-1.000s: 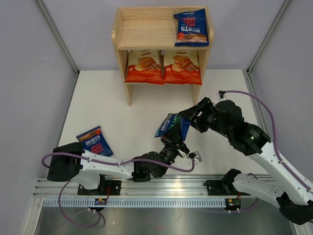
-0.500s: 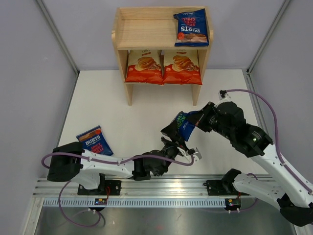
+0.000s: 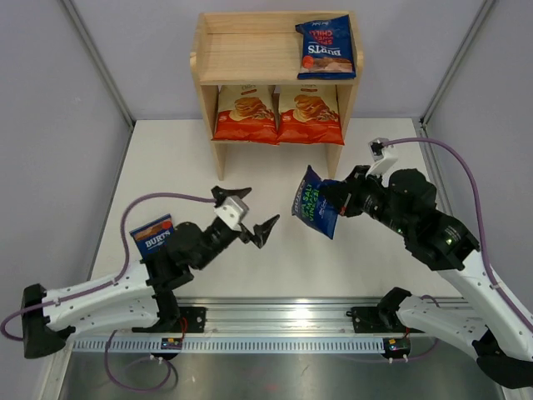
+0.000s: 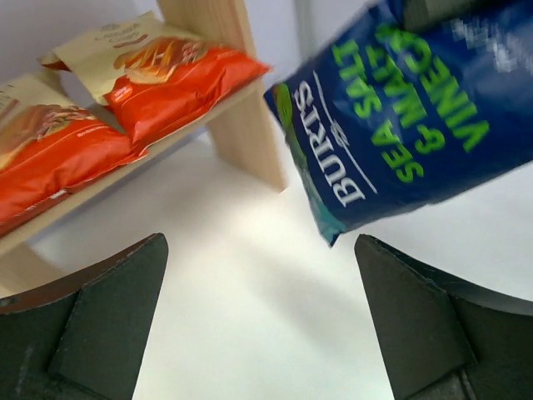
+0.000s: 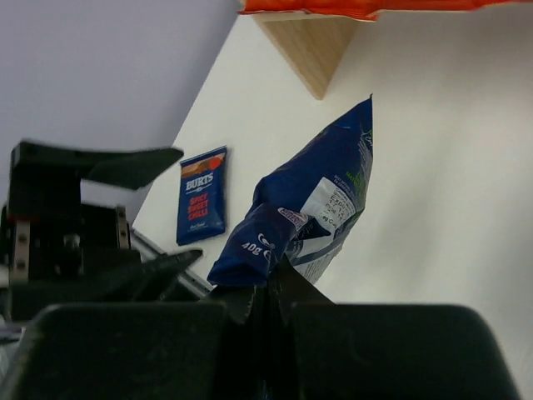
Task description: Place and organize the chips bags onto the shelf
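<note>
Blue bag [image 3: 315,202] is pinched at one edge by R gripper [image 3: 337,193], jaws pressed onto it. It is held tilted above the table [image 3: 183,158], in front of the shelf [image 3: 246,52] and apart from it. L gripper [image 3: 249,212] is spread wide w/ nothing between, just left of the bag. One blue bag [image 3: 326,47] is seen on top tier, right end. Cassava bags [image 3: 246,113] are set side by side on lower tier. Other blue bag [image 3: 154,236] lies on table, near-left.
</note>
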